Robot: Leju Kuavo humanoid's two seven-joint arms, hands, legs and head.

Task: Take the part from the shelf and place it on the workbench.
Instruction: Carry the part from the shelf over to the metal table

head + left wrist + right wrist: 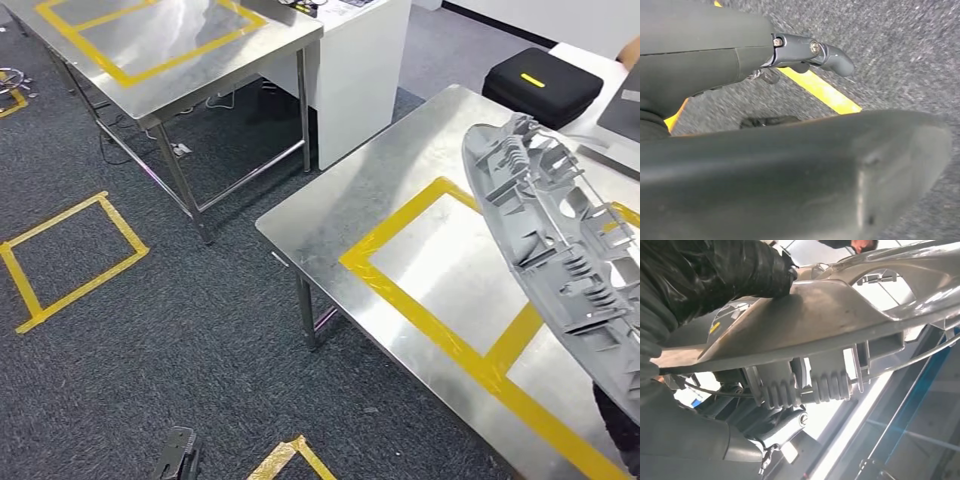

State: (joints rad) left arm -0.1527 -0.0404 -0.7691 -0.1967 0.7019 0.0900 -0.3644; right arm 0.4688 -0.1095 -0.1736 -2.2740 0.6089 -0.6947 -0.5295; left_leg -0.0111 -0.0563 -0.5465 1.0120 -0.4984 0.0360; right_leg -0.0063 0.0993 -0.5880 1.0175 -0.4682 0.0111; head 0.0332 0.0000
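1. The polished steel workbench with yellow tape rectangles stands on grey carpet.
2. The large grey moulded plastic part with ribbed underside hangs tilted above the workbench's right end.
3. The right hand, black-covered, grips the part's rim; the right wrist view shows this.
4. The left hand hangs over carpet; open or closed cannot be determined.

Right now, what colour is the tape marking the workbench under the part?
Yellow tape on the steel workbench; clearest in the head view.
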